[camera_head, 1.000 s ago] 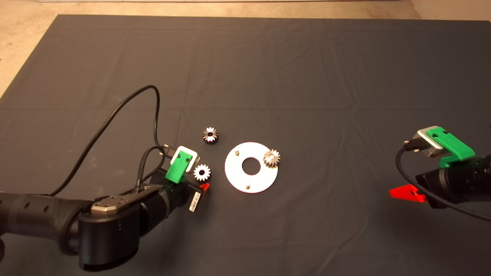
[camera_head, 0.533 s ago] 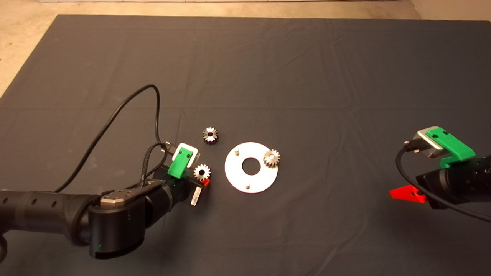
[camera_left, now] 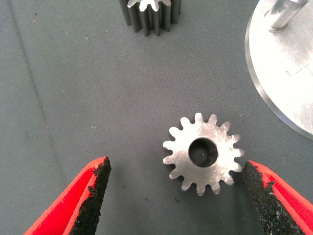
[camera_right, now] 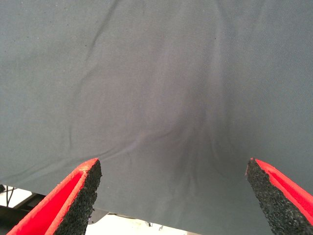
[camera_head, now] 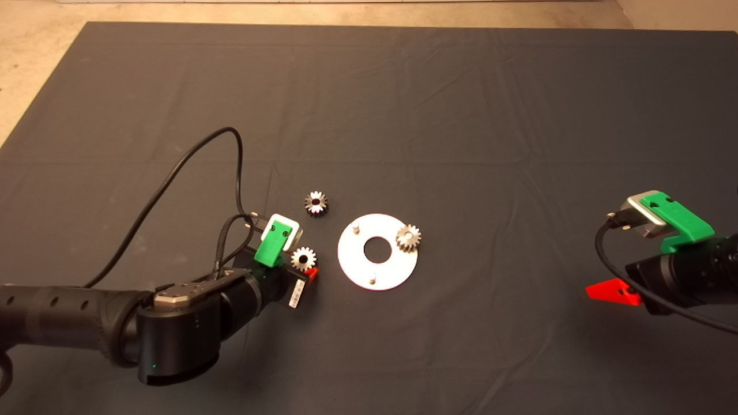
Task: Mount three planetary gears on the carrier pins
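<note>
We see the left gripper (camera_left: 173, 196) spread wide around a flat-lying gear (camera_left: 203, 152), bore upward; white disc (camera_head: 398, 268) at its 3 o'clock, another gear (camera_head: 316, 203) at 12. Right gripper (camera_right: 173, 196) waits open.

Left pincer (camera_head: 304, 270) over gear (camera_head: 303, 259), beside white disc (camera_head: 377, 271)

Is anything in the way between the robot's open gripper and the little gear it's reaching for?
Nothing visible. The left gripper is open around the gear, which lies flat on the mat between its fingers, nearer one. The other loose gear and the white disc sit off to the side.
</note>
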You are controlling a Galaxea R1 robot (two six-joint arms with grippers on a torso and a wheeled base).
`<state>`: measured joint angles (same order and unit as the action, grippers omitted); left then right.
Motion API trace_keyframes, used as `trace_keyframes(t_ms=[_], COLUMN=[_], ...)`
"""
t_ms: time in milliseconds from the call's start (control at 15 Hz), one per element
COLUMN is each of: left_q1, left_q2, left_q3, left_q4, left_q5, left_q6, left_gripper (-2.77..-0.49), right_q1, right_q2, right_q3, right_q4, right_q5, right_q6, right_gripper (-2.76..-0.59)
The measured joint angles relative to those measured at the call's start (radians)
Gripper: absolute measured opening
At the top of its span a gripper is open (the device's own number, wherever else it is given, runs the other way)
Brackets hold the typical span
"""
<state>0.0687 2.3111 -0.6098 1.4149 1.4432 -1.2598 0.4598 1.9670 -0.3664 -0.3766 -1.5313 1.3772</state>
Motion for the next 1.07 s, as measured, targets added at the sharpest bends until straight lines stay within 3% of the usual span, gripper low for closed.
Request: trace_keyframes(t_ms=[267,400,1000,1067], left_q1=[0.003,0.016,0.020,0.020], left_q2=[0.011,0.014,0.016,0.019], left_q3=[-0.011,-0.016,-0.026,-0.026], left_q4=[0.002,0.003,0.004,0.004], left_q5=[-0.015,-0.026,-0.031,-0.030], left_q6=[-0.003,-0.003,-0.003,-0.003], left_gripper=[-1.44,-1.44,-1.73,-1.84], right_q1=[0.000,0.000,0.000,0.000], right_q2=[0.000,0.000,0.000,0.000], right_q3=[0.001,0.001,0.001,0.001], right_q4=[0.001,0.003,0.004,0.004], right_q5=[0.000,0.000,0.000,0.000], right_q6=[0.000,0.000,0.000,0.000], right_gripper=[-1.16,-1.16,-1.16,-1.16])
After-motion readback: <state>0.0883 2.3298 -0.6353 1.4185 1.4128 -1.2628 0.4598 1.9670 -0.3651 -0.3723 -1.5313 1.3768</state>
